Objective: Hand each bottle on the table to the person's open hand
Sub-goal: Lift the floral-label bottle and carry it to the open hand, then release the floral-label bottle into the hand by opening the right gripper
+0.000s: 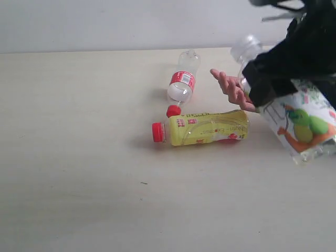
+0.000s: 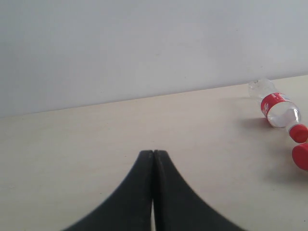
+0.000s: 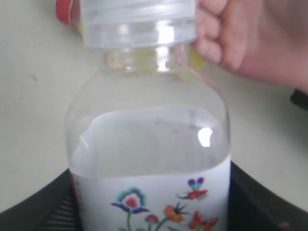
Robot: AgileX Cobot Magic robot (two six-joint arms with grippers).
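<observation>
My right gripper (image 3: 151,204) is shut on the clear bottle with the floral and green-fruit label (image 1: 304,123), holding it tilted above the table (image 1: 79,157), white cap (image 1: 245,48) toward the person's open hand (image 1: 231,86). In the right wrist view the hand (image 3: 255,38) is right beside that bottle's (image 3: 149,144) cap. A yellow bottle with a red cap (image 1: 207,127) lies on its side mid-table. Just behind it lies a small clear bottle with a red label (image 1: 182,79) and red cap (image 1: 173,111). My left gripper (image 2: 153,153) is shut and empty over bare table.
A pale wall runs along the table's far edge (image 1: 105,51). In the left wrist view the small bottle (image 2: 279,107) lies off to one side, with the yellow bottle's red cap (image 2: 302,156) at the frame edge. My right arm (image 1: 304,47) hangs over the back right corner.
</observation>
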